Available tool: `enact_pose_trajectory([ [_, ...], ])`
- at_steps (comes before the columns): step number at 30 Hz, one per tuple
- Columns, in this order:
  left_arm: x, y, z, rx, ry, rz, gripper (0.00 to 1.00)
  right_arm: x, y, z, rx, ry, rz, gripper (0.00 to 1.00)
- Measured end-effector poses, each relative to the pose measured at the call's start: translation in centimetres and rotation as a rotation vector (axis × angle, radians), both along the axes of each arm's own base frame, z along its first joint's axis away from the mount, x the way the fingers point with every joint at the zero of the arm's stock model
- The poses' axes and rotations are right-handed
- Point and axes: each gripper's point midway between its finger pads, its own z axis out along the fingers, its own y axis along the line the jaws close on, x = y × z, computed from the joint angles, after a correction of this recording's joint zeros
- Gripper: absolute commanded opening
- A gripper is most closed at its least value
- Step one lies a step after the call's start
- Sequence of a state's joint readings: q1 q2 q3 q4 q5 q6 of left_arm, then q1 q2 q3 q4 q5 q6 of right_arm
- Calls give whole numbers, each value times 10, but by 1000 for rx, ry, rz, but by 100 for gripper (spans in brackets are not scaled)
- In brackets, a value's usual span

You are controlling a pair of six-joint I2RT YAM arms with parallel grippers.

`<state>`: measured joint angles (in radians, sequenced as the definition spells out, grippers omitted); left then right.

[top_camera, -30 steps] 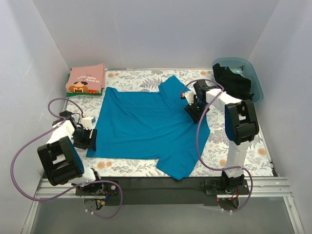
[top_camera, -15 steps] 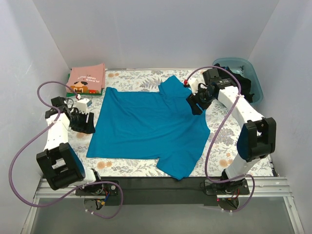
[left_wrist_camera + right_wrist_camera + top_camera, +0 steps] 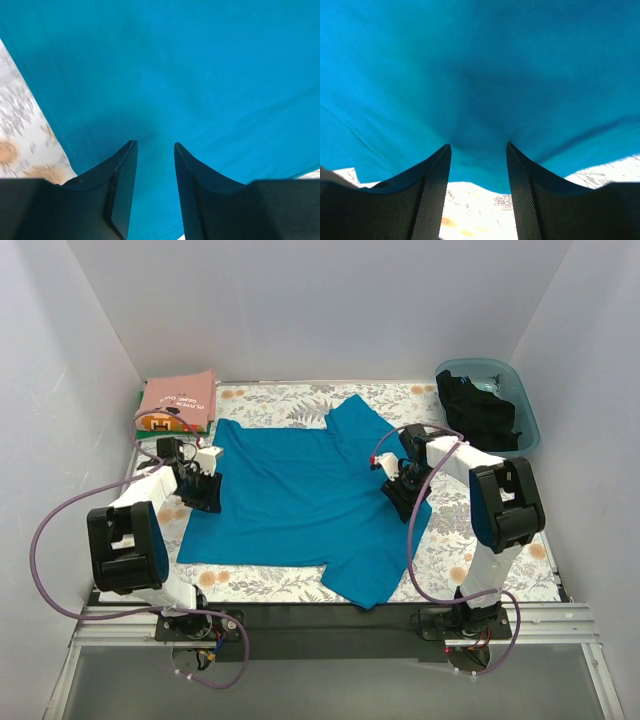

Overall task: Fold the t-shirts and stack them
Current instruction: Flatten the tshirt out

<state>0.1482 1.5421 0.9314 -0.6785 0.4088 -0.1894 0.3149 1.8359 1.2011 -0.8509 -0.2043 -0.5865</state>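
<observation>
Top view first: the plain teal-blue cloth t-shirt [image 3: 300, 495] lies spread flat in the middle of the floral-covered counter [image 3: 500, 540]. One sleeve points far, the other near. A second ago the left arm [image 3: 150, 485] sat outside the shirt's near-left corner, and the right arm [image 3: 455, 455] was up near the far sleeve. Now both have swung in, the left jaws on the shirt's left edge and the right jaws on its right edge, facing each other across the cloth. The folded pink t-shirt with pixel-art print [image 3: 178, 400] waits at the far-left corner (a sliver of green t-shirt [image 3: 139, 415] shows beneath it). The black t-shirt [image 3: 478, 410] sits bunched in the translucent blue plastic tub [image 3: 527, 420] at far right.

Left wrist: the jaws stand a narrow gap apart, tips down on teal cloth just inside the hem. They have narrowed from a moment ago, but nothing looks pinched.

Right wrist: these jaws stand a little wider, tips pressed into the cloth at the hem. Creases run toward the gap, and the cloth is not clamped yet.

My read: a paired grab at opposite edges is about to start the first fold, and the black tee has yet to be folded.
</observation>
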Motion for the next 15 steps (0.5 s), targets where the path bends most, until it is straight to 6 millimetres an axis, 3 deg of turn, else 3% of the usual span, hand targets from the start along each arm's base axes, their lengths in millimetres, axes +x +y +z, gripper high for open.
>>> enact_pose_trajectory([
  [4,-29,12,-25,72,76,25,33,-2,-8,-2,-30,-34,19,54],
  [7,-49,18,-24,124,71,17,33,-11,-16,-3,-52,-62,38,54],
  [11,-90,20,-26,165,120,-8,32,-35,-30,-4,-91,-69,90,54],
  [15,-117,17,-21,162,175,-38,34,-66,-37,0,-94,7,146,65],
])
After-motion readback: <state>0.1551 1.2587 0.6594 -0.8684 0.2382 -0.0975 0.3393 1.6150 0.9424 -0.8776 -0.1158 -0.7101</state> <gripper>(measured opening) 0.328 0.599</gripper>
